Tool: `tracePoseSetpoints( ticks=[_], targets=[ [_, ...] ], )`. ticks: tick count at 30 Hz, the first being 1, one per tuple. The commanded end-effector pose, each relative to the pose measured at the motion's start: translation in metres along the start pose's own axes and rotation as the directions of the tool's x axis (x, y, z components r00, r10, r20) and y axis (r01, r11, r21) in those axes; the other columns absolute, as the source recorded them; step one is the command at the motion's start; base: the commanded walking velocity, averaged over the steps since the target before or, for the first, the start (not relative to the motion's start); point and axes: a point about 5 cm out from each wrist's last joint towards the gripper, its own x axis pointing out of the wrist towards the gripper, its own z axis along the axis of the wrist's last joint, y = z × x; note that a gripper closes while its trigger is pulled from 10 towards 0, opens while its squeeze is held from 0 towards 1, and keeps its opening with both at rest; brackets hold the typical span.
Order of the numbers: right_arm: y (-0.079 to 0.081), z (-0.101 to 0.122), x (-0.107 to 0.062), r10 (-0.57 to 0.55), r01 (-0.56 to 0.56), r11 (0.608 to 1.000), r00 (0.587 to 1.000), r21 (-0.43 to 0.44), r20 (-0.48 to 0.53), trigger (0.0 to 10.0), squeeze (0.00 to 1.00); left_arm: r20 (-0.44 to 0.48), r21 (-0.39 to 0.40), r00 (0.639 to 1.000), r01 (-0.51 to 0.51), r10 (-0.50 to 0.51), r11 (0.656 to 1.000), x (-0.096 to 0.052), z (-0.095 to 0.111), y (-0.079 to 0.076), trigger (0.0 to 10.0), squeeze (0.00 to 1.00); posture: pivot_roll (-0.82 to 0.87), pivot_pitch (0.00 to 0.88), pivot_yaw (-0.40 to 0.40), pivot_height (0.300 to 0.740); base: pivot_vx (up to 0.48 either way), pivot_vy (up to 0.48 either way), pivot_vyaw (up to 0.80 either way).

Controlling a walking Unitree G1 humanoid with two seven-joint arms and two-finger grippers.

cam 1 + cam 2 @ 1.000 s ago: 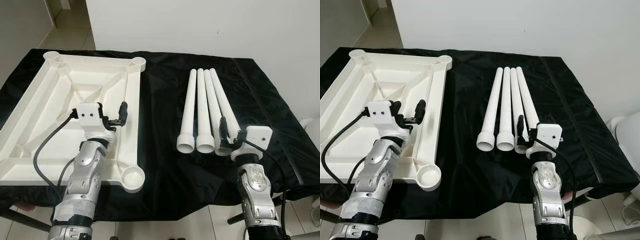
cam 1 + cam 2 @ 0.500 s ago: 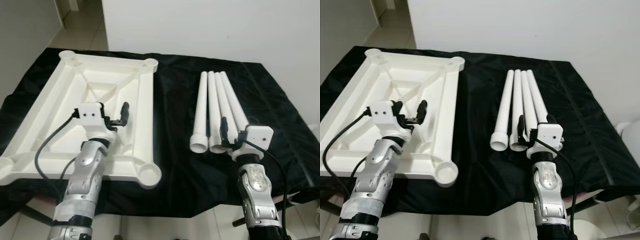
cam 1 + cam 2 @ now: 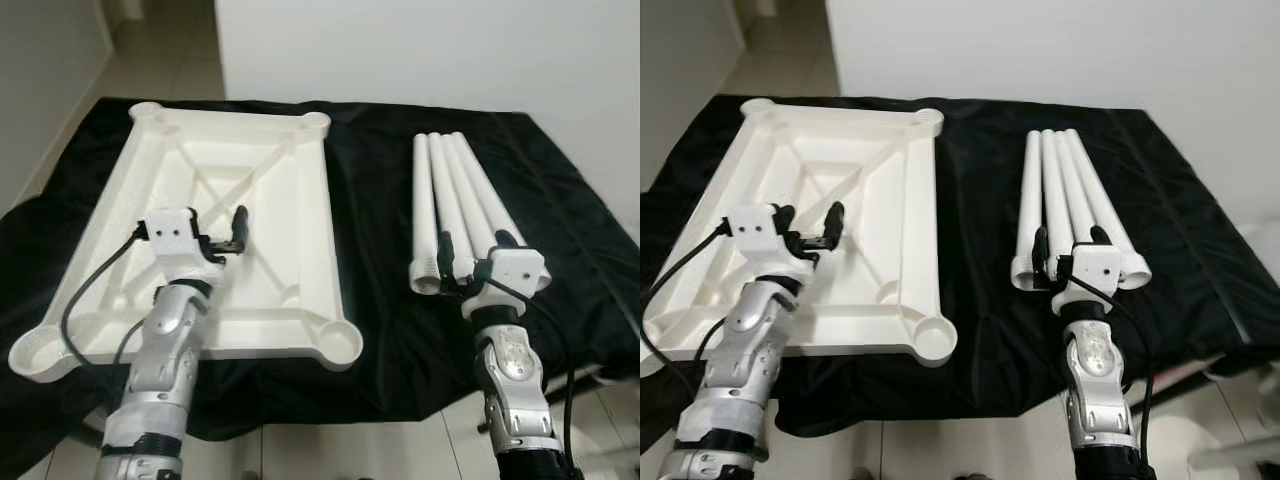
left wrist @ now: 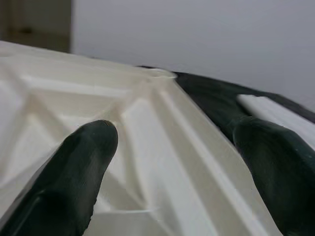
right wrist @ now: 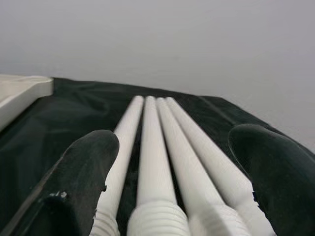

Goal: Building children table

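Four white plastic tube legs [image 3: 455, 205] lay bunched beside the upturned white plastic tabletop [image 3: 225, 225].
I held both hands open, right hand [image 3: 470, 262] over leg ends, left hand [image 3: 222, 228] above tabletop; grabbing one could roll its neighbours.

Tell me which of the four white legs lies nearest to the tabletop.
The leftmost leg. It is on the side of the bundle facing the tabletop; the other three lie further to the robot's right.
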Motion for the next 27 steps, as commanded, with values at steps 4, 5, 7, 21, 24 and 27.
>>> tracePoseSetpoints(
  ticks=[4,5,7,21,24,27],
  targets=[
    [0.0003,-0.0039,-0.0016,-0.001,0.001,1.0,1.0,0.01,-0.022,10.0,0.0,-0.001,0.013,1.0,-0.011,0.011,1.0,-0.0025,0.0003,0.0054,10.0,0.0,0.03,0.078,-0.022,0.74,0.0,0.0,-0.68],
    [0.0,-0.0035,-0.0014,-0.002,0.002,1.0,1.0,0.008,-0.017,10.0,0.0,-0.001,0.011,1.0,-0.012,0.012,1.0,-0.0023,0.0005,0.0056,10.0,0.0,0.03,0.076,-0.022,0.74,0.0,0.0,-0.63],
    [0.0,-0.0025,-0.0014,-0.002,0.002,1.0,1.0,0.008,-0.009,10.0,0.0,0.0,0.01,1.0,-0.013,0.013,1.0,-0.0022,0.0009,0.0057,10.0,0.0,0.03,0.075,-0.023,0.74,0.0,0.0,-0.31],
    [-0.001,-0.0005,-0.0004,0.002,-0.002,1.0,1.0,0.0,0.008,10.0,0.0,0.014,0.041,1.0,-0.006,0.006,0.999,-0.0014,0.0029,0.004,10.0,0.0,0.03,0.073,-0.024,0.74,0.0,0.0,0.0],
    [-0.0014,-0.0002,0.0002,0.001,-0.001,1.0,1.0,0.0,0.012,10.0,0.0,0.016,0.043,1.0,-0.003,0.002,0.999,-0.0012,0.0032,0.0035,10.0,0.0,0.03,0.07,-0.023,0.74,0.0,0.0,0.0],
    [-0.0013,-0.0002,0.0007,0.0,0.0,1.0,1.0,0.0,0.013,10.0,0.0,0.016,0.043,1.0,-0.003,0.003,0.999,-0.0009,0.0033,0.0037,10.0,0.0,0.03,0.07,-0.023,0.74,0.0,-0.315,0.0]
  ],
)
